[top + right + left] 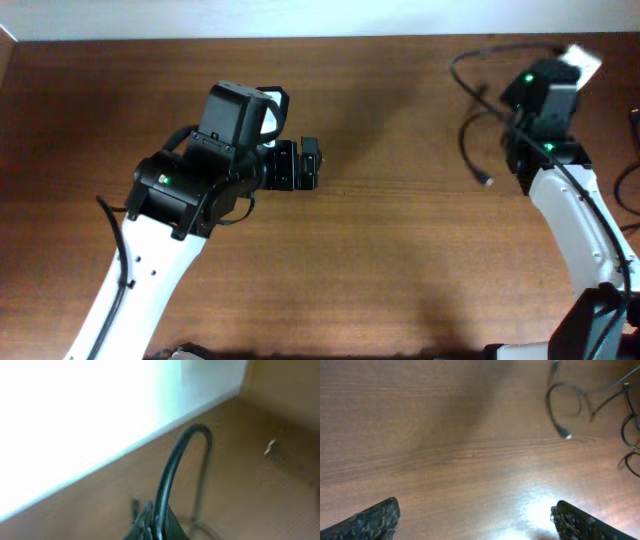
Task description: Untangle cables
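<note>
right gripper (152,526) pinches a cable (169,470) (left gripper (476,519) gapes wide).

The cables (466,145) lie on the table (400,260) at far right — beside the right arm (575,215).

- Table (400,250): dark brown wood-grain top, grain running left to right; fills nearly all of the overhead frame and all of the left wrist frame.
- White surface (300,18): pale band along the top edge of the overhead frame, just beyond the table's far edge; appears washed out in the upper left of the right wrist frame.
- Light reflection (540,510): bright patch on the wood, lower right of the left wrist frame.
</note>
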